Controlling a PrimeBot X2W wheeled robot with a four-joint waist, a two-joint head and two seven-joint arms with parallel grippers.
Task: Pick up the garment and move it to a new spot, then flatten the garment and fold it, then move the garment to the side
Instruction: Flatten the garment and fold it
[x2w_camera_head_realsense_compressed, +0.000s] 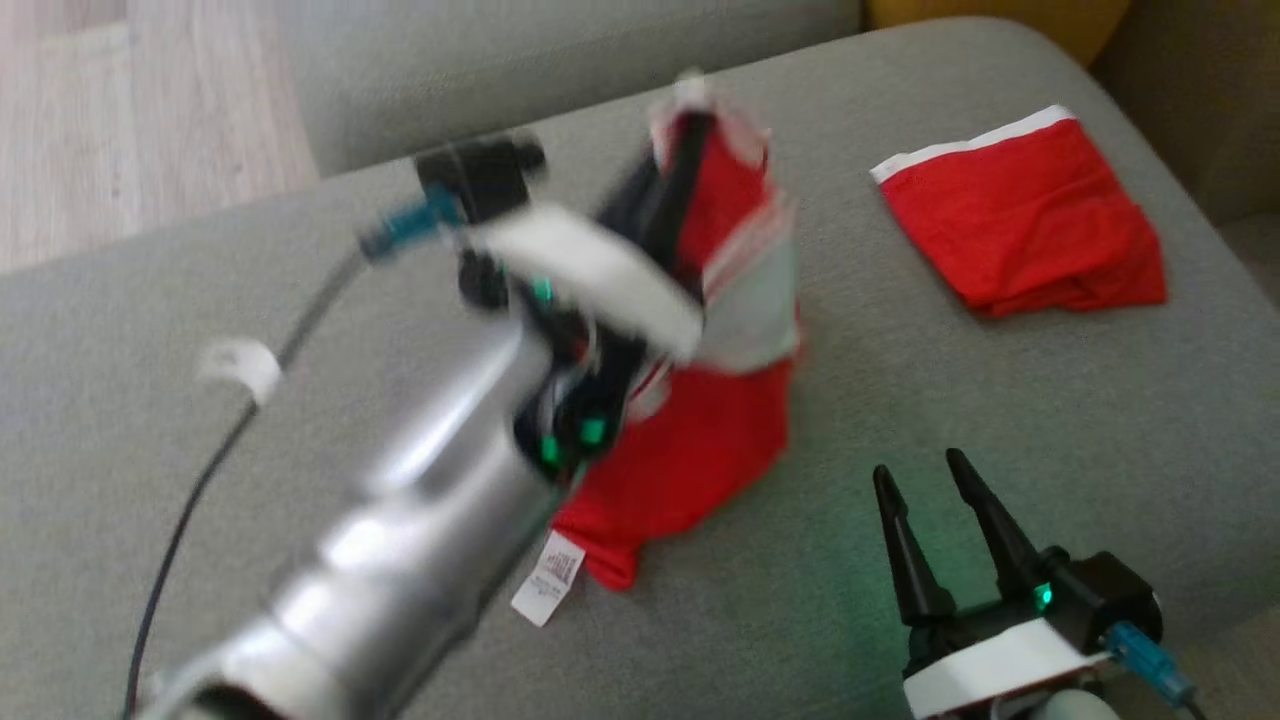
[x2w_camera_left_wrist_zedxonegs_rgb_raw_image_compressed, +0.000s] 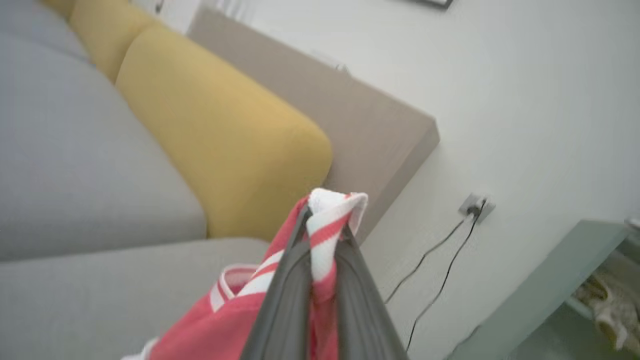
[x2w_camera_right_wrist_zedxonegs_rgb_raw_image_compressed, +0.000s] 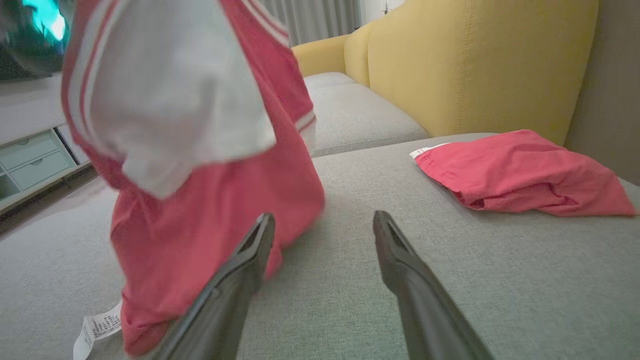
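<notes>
1. Two dark fingers of the right end effector (x2w_camera_head_realsense_compressed: 917, 465) stand apart at the near right, above the grey sofa seat (x2w_camera_head_realsense_compressed: 1000, 400). They hold nothing and touch no cloth.
2. Just left of them, the lower end of the red and white garment (x2w_camera_head_realsense_compressed: 700, 450) reaches the seat, with a white label (x2w_camera_head_realsense_compressed: 548, 578) hanging at its near edge.
3. Blurred in the head view, the left end effector (x2w_camera_left_wrist_zedxonegs_rgb_raw_image_compressed: 327, 220) holds the garment up by its top. The fingers are closed tight on a striped white and red hem, and the cloth hangs down from them towards the seat.
4. Farther off on the right lies a second red garment (x2w_camera_head_realsense_compressed: 1030, 220) with a white band, flat on the same seat and well apart from the hanging one.
5. Behind the seat rise yellow back cushions (x2w_camera_right_wrist_zedxonegs_rgb_raw_image_compressed: 480, 65), with a beige panel beside them.
6. Beyond the sofa's far left edge is pale wooden floor (x2w_camera_head_realsense_compressed: 100, 120).
7. Past the sofa in the left wrist view stands a white wall (x2w_camera_left_wrist_zedxonegs_rgb_raw_image_compressed: 525, 75), with a socket (x2w_camera_left_wrist_zedxonegs_rgb_raw_image_compressed: 475, 205) and dark cables running down from it.
8. To the left in the right wrist view are a pale drawer unit (x2w_camera_right_wrist_zedxonegs_rgb_raw_image_compressed: 30, 160) and a grey curtain (x2w_camera_right_wrist_zedxonegs_rgb_raw_image_compressed: 310, 20).
</notes>
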